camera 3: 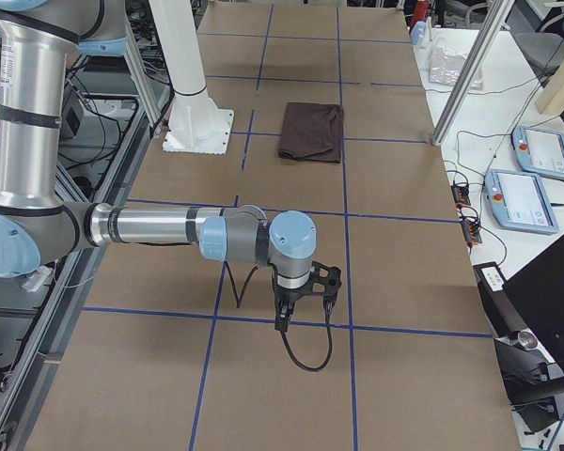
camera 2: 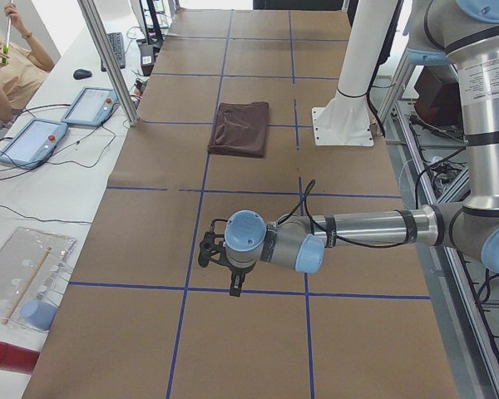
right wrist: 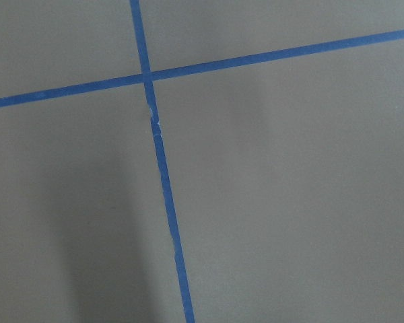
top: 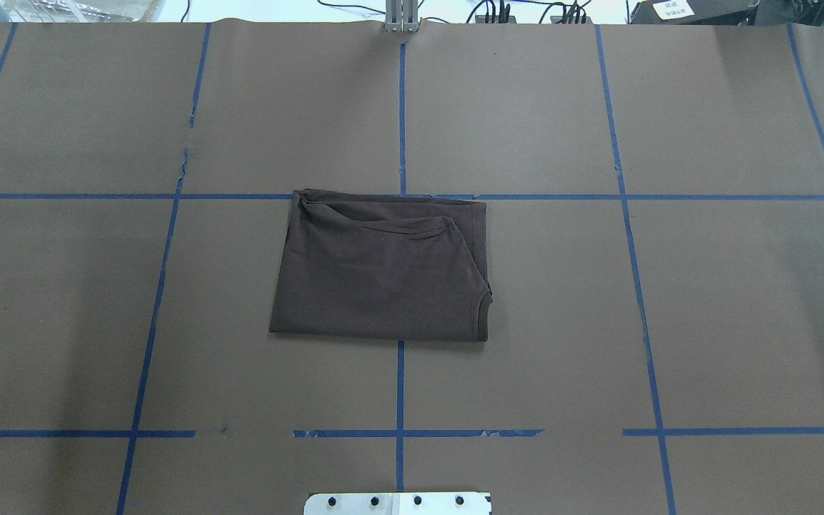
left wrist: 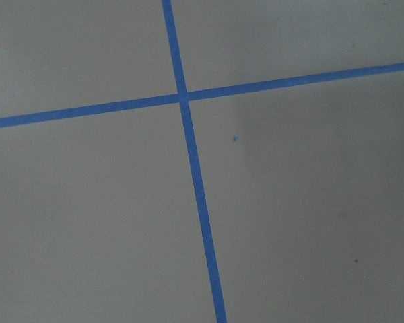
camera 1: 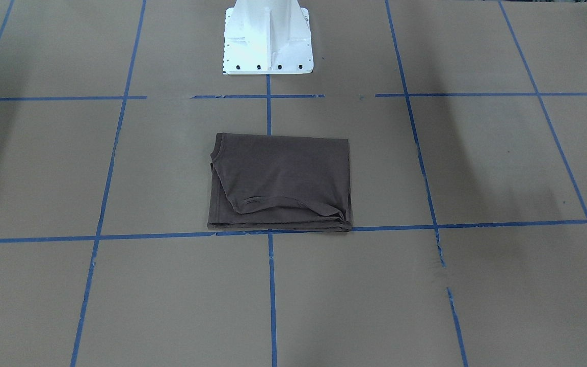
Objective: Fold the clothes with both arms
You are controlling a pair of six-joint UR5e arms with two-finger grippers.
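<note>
folded t-shirt [top: 383, 272] near white pedestal [camera 1: 268, 35]; left gripper [camera 2: 214, 252], right gripper [camera 3: 305, 289] far off (opening: cannot tell).

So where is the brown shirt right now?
In the overhead view the folded brown T-shirt lies flat at the middle of the table, across the centre blue tape line, straight ahead of the white pedestal base.
</note>
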